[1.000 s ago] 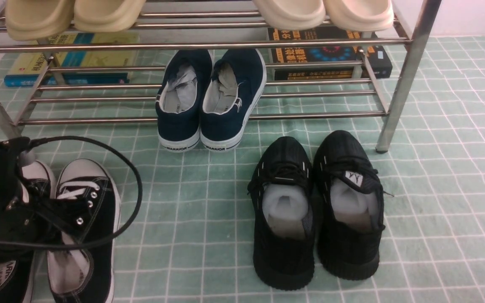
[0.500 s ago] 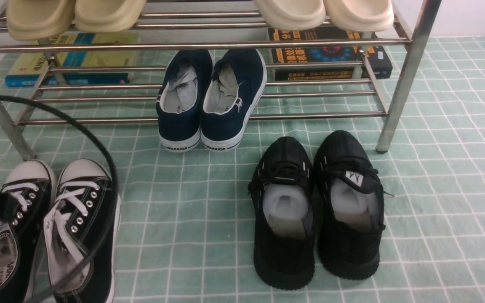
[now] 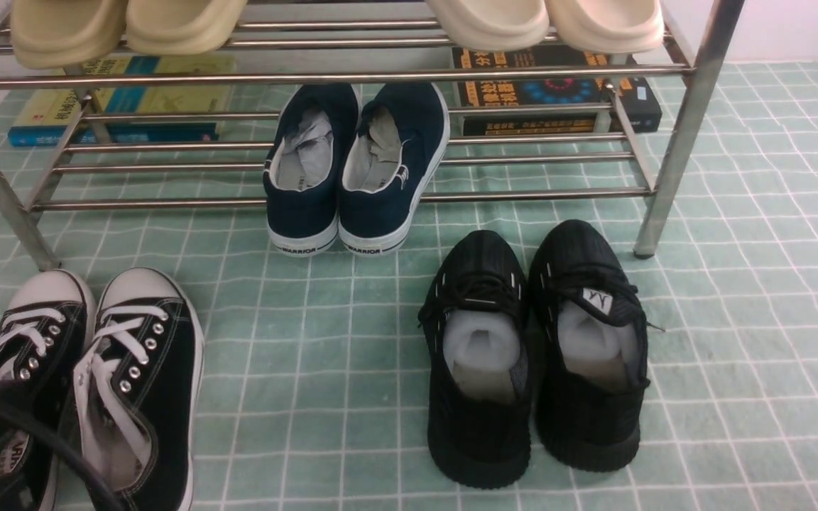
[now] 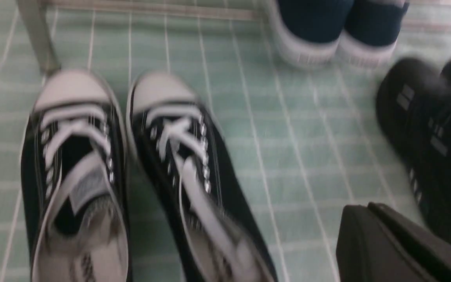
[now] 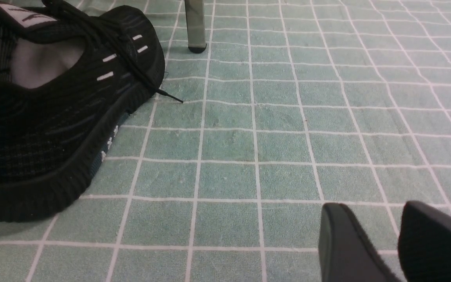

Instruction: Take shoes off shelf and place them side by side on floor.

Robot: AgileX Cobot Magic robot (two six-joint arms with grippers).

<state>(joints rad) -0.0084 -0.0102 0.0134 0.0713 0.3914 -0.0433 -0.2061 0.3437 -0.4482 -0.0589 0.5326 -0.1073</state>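
The two black canvas shoes (image 3: pixel 143 376) with white laces stand side by side on the pale green gridded floor (image 3: pixel 309 369), toes toward the steel shelf (image 3: pixel 352 199), at the front view's lower left. The blurred left wrist view shows the same pair of shoes (image 4: pixel 186 156). My left gripper (image 4: pixel 360 205) hangs above the floor at the front view's lower left edge, shut and empty; its cable (image 3: pixel 40 440) shows there too. My right gripper (image 5: pixel 370 207) hovers open over bare floor with nothing between its fingers.
Navy slip-ons (image 3: pixel 352 170) sit on the shelf's lower tier, heels overhanging. Black knit sneakers (image 3: pixel 533 355) stand on the floor in front of the shelf's right leg (image 3: pixel 679 142). Beige slippers (image 3: pixel 125 25) rest on the top tier. Books (image 3: pixel 558 92) lie behind.
My left arm has pulled back off the canvas shoes toward the lower left of the front view, its jaws closing empty. The shoes stay on the floor.
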